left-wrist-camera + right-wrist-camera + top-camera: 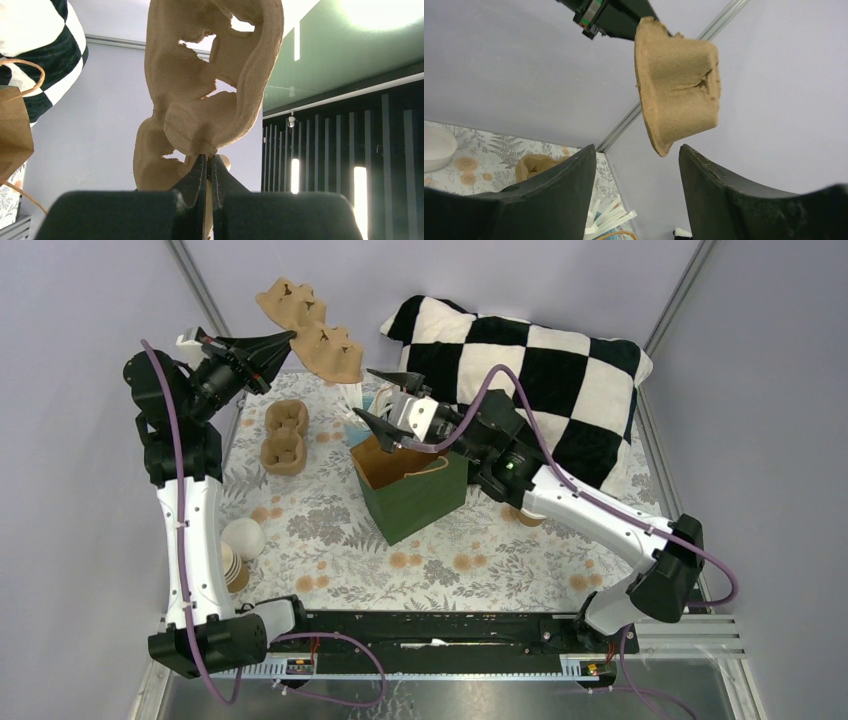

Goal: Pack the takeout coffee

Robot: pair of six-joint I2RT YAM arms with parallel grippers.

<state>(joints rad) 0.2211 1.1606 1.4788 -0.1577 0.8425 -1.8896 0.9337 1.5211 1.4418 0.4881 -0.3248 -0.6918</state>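
1. Grey-walled cell. The table (480, 560) has a floral cloth, and a black-and-white checked pillow (560, 370) lies at 1–2 o'clock.
2. The green bag (415, 502) stands upright mid-table with its mouth open. What shows of the brown inside looks empty, though the right arm covers its 12 o'clock rim.
3. The takeout coffee (243, 537), lid up, sits on the cloth at about 3 o'clock from the bag, well apart from it. It is across the table from the stack of lidless cups (233, 570) at the left edge. Neither gripper is touching it, so it is not packed.
4. The left gripper (209, 157) has its jaws pinched together on the edge of a pulp carrier (210, 85). It holds the carrier in the air at 11 o'clock, clear of the table.
5. The right gripper (636, 150) has its jaws apart with nothing between them. It hovers over the bag's 11 o'clock corner, facing the raised carrier.
6. One more carrier lies on the cloth at 10 o'clock from the bag, and white sticks (609, 217) lie beyond the bag's far rim.
7. Judgement: the task is at an early stage. The only work visible is the lifted carrier and the opened bag.
8. Likely left to do: get the carrier set down or handed over, seat the coffee in it, then lower it into the bag. The coffee is on the right arm's side, and the left arm is busy with the carrier.
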